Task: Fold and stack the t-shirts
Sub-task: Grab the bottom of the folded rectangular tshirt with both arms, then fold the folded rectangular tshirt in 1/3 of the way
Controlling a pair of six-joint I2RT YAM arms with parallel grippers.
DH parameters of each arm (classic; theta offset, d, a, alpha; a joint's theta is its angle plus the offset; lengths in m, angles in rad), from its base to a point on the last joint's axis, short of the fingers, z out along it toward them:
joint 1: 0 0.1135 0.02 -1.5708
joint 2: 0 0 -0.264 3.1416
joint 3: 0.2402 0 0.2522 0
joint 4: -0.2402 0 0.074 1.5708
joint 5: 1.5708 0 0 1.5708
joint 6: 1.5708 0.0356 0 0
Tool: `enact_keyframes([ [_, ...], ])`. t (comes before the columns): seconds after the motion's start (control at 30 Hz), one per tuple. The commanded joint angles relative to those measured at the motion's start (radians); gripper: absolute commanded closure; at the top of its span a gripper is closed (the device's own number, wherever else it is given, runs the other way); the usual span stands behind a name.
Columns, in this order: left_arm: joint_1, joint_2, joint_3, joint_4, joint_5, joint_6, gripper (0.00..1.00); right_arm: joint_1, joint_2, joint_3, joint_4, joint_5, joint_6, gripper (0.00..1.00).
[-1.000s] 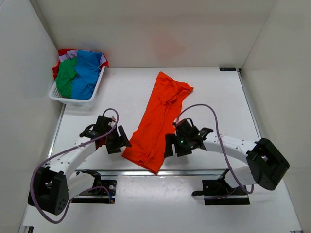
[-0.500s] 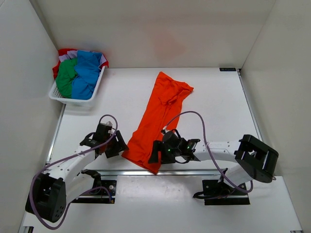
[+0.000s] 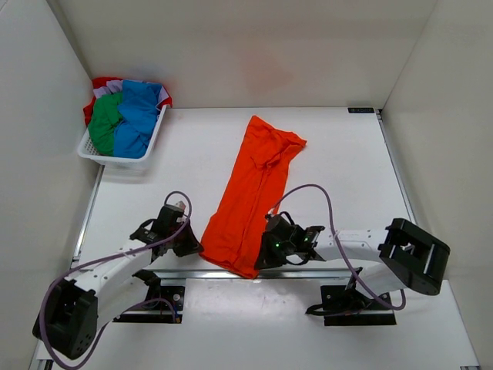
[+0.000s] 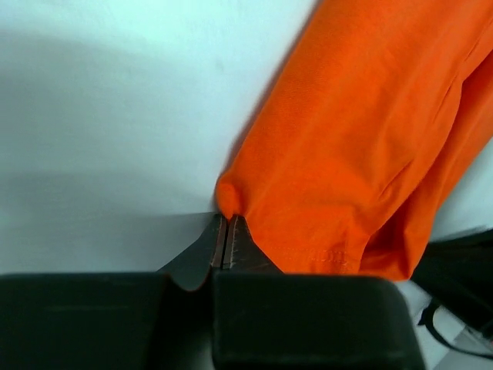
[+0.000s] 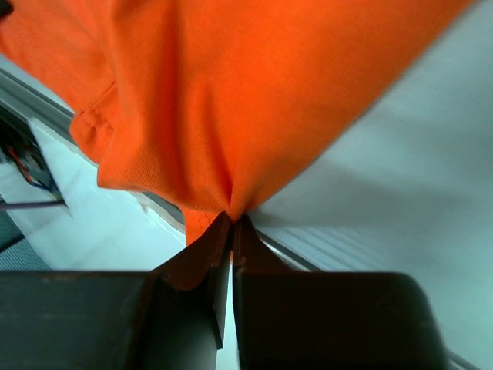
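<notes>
While the orange t-shirt (image 3: 258, 181) lies as a long narrow strip on the desk (image 3: 347, 169), its near corners pinched by the closed left hand (image 4: 229, 230) and right hand (image 5: 232, 225), the other t-shirts (image 3: 127, 116) sit bundled in the basket (image 3: 123, 160), so folding looks barely begun and nothing is stacked.

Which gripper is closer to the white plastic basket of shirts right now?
Left. The left gripper pinches the near left corner of the orange cloth t-shirt, nearer the white plastic basket at the far left. The right gripper pinches the hem's right side, farther away.
</notes>
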Motion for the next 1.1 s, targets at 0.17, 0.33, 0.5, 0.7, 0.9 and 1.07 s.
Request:
enact_keyframes([
  [0.17, -0.131, -0.15, -0.022, -0.16, 0.071, -0.099, 1.0, -0.06, -0.218, -0.042, -0.249, -0.115, -0.118, 1.0],
  [0.33, -0.199, -0.118, 0.039, -0.176, 0.106, -0.12, 1.0, -0.076, -0.306, -0.064, -0.279, -0.161, -0.095, 1.0],
  [0.5, -0.135, -0.015, 0.179, -0.205, 0.139, -0.038, 1.0, -0.176, -0.304, -0.021, -0.309, -0.238, -0.141, 1.0],
  [0.7, -0.007, 0.162, 0.349, -0.171, 0.196, 0.04, 1.0, -0.393, -0.252, 0.099, -0.4, -0.347, -0.286, 1.0],
  [0.9, 0.086, 0.389, 0.53, -0.133, 0.253, 0.095, 1.0, -0.569, -0.12, 0.234, -0.461, -0.416, -0.432, 1.0],
  [1.07, 0.142, 0.6, 0.728, -0.138, 0.276, 0.144, 1.0, -0.645, 0.025, 0.37, -0.496, -0.439, -0.516, 1.0],
])
